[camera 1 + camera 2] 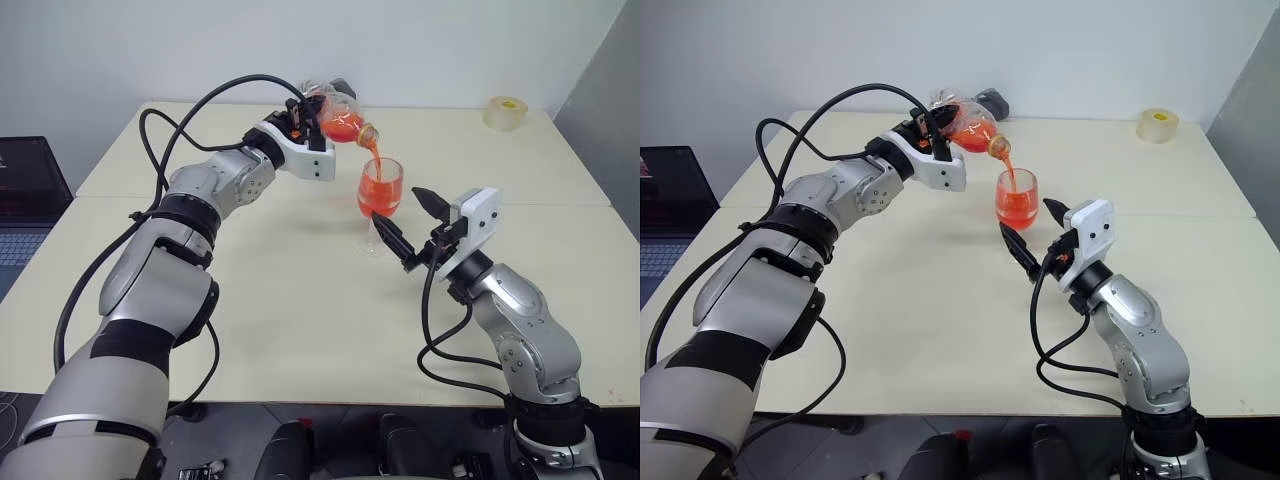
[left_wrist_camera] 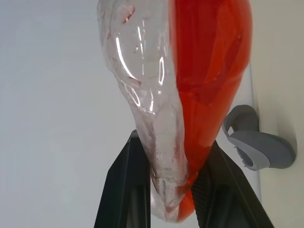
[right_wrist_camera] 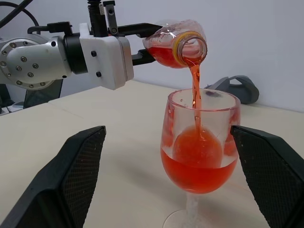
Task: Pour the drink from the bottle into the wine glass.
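Note:
My left gripper [image 1: 306, 122] is shut on the base end of the clear bottle [image 1: 340, 118], which is held tipped over with its mouth down above the wine glass [image 1: 380, 188]. A thin stream of the red drink [image 3: 194, 90] falls from the mouth into the bowl, which is roughly half full. More drink [image 2: 209, 71] fills the low side of the bottle. The glass stands upright on the cream table [image 1: 250, 320]. My right gripper [image 1: 395, 201] is open just in front of the glass, with the bowl [image 3: 199, 142] between its spread fingers and nearer one finger [image 3: 266, 171]; no touch shows.
A roll of tape [image 1: 506, 112] lies at the table's far right corner. A grey object [image 3: 237, 88] rests on the table behind the bottle, near the wall. A dark laptop [image 1: 30, 190] sits off the table's left side.

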`<action>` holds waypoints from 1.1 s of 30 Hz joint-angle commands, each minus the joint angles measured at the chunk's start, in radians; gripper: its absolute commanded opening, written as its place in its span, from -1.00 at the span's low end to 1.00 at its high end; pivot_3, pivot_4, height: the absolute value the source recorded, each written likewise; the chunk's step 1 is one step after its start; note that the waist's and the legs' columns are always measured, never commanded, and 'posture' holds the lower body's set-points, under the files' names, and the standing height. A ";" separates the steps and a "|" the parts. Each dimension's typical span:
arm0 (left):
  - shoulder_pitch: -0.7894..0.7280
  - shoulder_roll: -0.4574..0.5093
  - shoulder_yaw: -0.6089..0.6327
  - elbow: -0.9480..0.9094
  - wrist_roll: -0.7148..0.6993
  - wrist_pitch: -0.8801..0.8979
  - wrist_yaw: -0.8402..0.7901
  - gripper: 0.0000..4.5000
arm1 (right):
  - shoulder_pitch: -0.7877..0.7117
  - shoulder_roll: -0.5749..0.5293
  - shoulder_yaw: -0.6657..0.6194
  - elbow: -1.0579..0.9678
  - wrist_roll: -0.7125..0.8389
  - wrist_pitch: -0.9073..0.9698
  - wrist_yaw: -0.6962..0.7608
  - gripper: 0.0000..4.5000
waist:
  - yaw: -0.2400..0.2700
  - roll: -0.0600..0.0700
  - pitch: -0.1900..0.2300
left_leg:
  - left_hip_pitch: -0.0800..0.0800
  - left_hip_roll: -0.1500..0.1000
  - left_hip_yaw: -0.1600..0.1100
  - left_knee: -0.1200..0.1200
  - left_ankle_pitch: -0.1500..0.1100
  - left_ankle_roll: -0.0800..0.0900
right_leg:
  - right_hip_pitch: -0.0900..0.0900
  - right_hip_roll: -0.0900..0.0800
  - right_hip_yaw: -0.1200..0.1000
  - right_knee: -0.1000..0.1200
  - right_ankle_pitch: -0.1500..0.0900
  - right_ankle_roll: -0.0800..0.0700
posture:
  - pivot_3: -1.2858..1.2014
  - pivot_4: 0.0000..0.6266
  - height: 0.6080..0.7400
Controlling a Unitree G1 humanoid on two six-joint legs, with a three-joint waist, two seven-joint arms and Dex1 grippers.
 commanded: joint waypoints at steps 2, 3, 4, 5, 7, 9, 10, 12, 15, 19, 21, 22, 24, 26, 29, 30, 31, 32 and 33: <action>-0.038 0.015 0.007 -0.013 -0.010 0.009 0.016 -0.67 | -0.003 0.003 -0.003 -0.030 0.003 -0.015 -0.006 1.00 | 0.000 0.000 0.000 | 0.000 0.000 0.000 0.000 0.000 0.000 | 0.000 0.000 0.000 0.000 0.000 0.000 | 0.03 -0.52 1.00; -0.036 0.014 0.008 -0.013 -0.011 0.010 0.016 -0.67 | -0.003 0.003 -0.002 -0.030 0.003 -0.015 -0.006 1.00 | 0.000 0.000 0.000 | 0.000 0.000 0.000 0.000 0.000 0.000 | 0.000 0.000 0.000 0.000 0.000 0.000 | 0.03 -0.52 1.00; -0.035 0.014 0.008 -0.012 -0.011 0.010 0.015 -0.67 | -0.003 0.004 -0.002 -0.030 0.003 -0.015 -0.006 1.00 | 0.000 0.000 0.000 | 0.000 0.000 0.000 0.000 0.000 0.000 | 0.000 0.000 0.000 0.000 0.000 0.000 | 0.03 -0.52 1.00; -0.035 0.013 0.008 -0.012 -0.012 0.010 0.015 -0.67 | -0.002 0.004 -0.002 -0.031 0.003 -0.015 -0.007 1.00 | 0.000 0.000 0.000 | 0.000 0.000 0.000 0.000 0.000 0.000 | 0.000 0.000 0.000 0.000 0.000 0.000 | 0.03 -0.52 1.00; -0.030 0.010 0.018 -0.010 -0.026 0.010 0.002 -0.67 | -0.002 0.004 -0.002 -0.032 0.003 -0.014 -0.007 1.00 | 0.000 0.000 0.000 | 0.000 0.000 0.000 0.000 0.000 0.000 | 0.000 0.000 0.000 0.000 0.000 0.000 | 0.03 -0.52 1.00; -0.024 0.004 0.034 -0.005 -0.049 0.011 -0.019 -0.67 | -0.001 0.004 -0.002 -0.032 0.002 -0.014 -0.008 1.00 | 0.000 0.000 0.000 | 0.000 0.000 0.000 0.000 0.000 0.000 | 0.000 0.000 0.000 0.000 0.000 0.000 | 0.03 -0.52 1.00; -0.023 0.004 0.038 -0.005 -0.056 0.011 -0.025 -0.67 | -0.001 0.003 -0.001 -0.033 0.002 -0.014 -0.008 1.00 | 0.000 0.000 0.000 | 0.000 0.000 0.000 0.000 0.000 0.000 | 0.000 0.000 0.000 0.000 0.000 0.000 | 0.03 -0.52 1.00; -0.017 0.000 0.049 -0.005 -0.078 0.013 -0.043 -0.67 | 0.000 0.003 -0.002 -0.034 0.002 -0.014 -0.008 1.00 | 0.000 0.000 0.000 | 0.000 0.000 0.000 0.000 0.000 0.000 | 0.000 0.000 0.000 0.000 0.000 0.000 | 0.03 -0.52 1.00; 0.002 -0.007 0.076 -0.017 -0.126 0.001 -0.085 -0.67 | 0.000 0.002 -0.002 -0.033 0.003 -0.015 -0.006 1.00 | 0.000 0.000 0.000 | 0.000 0.000 0.000 0.000 0.000 0.000 | 0.000 0.000 0.000 0.000 0.000 0.000 | 0.03 -0.52 1.00; 0.029 -0.023 0.123 -0.043 -0.206 -0.025 -0.150 -0.67 | 0.000 0.000 0.001 -0.031 0.004 -0.015 -0.001 1.00 | 0.000 0.000 0.000 | 0.000 0.000 0.000 0.000 0.000 0.000 | 0.000 0.000 0.000 0.000 0.000 0.000 | 0.03 -0.52 1.00; 0.052 -0.033 0.153 -0.067 -0.259 -0.045 -0.199 -0.67 | -0.001 -0.003 0.003 -0.028 0.001 -0.017 0.004 1.00 | 0.000 0.000 0.000 | 0.000 0.000 0.000 0.001 0.000 0.000 | 0.000 0.000 0.000 0.000 0.000 0.000 | 0.03 -0.52 1.00; 0.069 -0.041 0.175 -0.082 -0.295 -0.049 -0.231 -0.67 | -0.002 -0.005 0.005 -0.026 0.000 -0.019 0.007 1.00 | 0.000 0.000 0.000 | 0.000 0.000 0.000 0.001 0.000 -0.001 | 0.000 0.000 0.000 0.000 0.000 0.000 | 0.03 -0.52 1.00; 0.104 -0.052 0.219 -0.118 -0.364 -0.055 -0.296 -0.67 | -0.004 -0.013 0.009 -0.025 -0.004 -0.022 0.015 1.00 | 0.000 0.000 0.000 | 0.000 0.000 0.000 0.001 0.001 -0.002 | 0.000 0.000 0.000 0.000 0.000 0.000 | 0.03 -0.52 1.00; 0.141 -0.062 0.272 -0.152 -0.441 -0.029 -0.356 -0.67 | -0.002 -0.028 0.018 -0.027 -0.009 -0.025 0.031 1.00 | -0.001 0.000 0.000 | 0.000 0.000 0.000 0.001 0.002 -0.003 | 0.000 0.000 0.000 0.001 0.000 0.000 | 0.03 -0.52 1.00; 0.218 -0.080 0.375 -0.211 -0.591 0.046 -0.463 -0.67 | 0.005 -0.067 0.047 -0.050 0.016 -0.003 0.091 1.00 | -0.004 0.000 0.000 | 0.000 0.001 0.000 0.001 0.002 -0.003 | 0.000 0.000 0.000 0.001 0.000 0.000 | 0.03 -0.52 1.00; 0.242 -0.083 0.406 -0.229 -0.632 0.079 -0.492 -0.67 | 0.007 -0.080 0.056 -0.059 0.031 0.010 0.114 1.00 | -0.004 0.000 0.000 | 0.001 0.001 0.000 0.001 0.001 -0.003 | 0.000 0.000 0.001 0.001 0.000 0.000 | 0.03 -0.52 1.00; 0.270 -0.082 0.435 -0.248 -0.666 0.116 -0.512 -0.67 | 0.007 -0.093 0.066 -0.068 0.043 0.021 0.134 1.00 | -0.006 0.000 0.000 | 0.001 0.001 0.000 0.001 0.001 -0.002 | 0.000 0.000 0.001 0.001 0.000 0.000 | 0.03 -0.52 1.00; 0.302 -0.080 0.468 -0.267 -0.706 0.155 -0.533 -0.67 | 0.005 -0.105 0.076 -0.073 0.050 0.028 0.150 1.00 | -0.007 0.000 0.000 | 0.001 0.001 0.000 0.001 0.001 -0.002 | 0.000 0.000 0.000 0.001 0.000 0.000 | 0.03 -0.52 1.00; 0.332 -0.078 0.496 -0.286 -0.737 0.195 -0.546 -0.67 | 0.001 -0.115 0.084 -0.075 0.052 0.035 0.162 1.00 | -0.009 0.000 0.000 | 0.001 0.001 0.000 0.001 0.001 -0.002 | 0.000 0.000 0.000 0.001 0.000 0.000 | 0.03 -0.52 1.00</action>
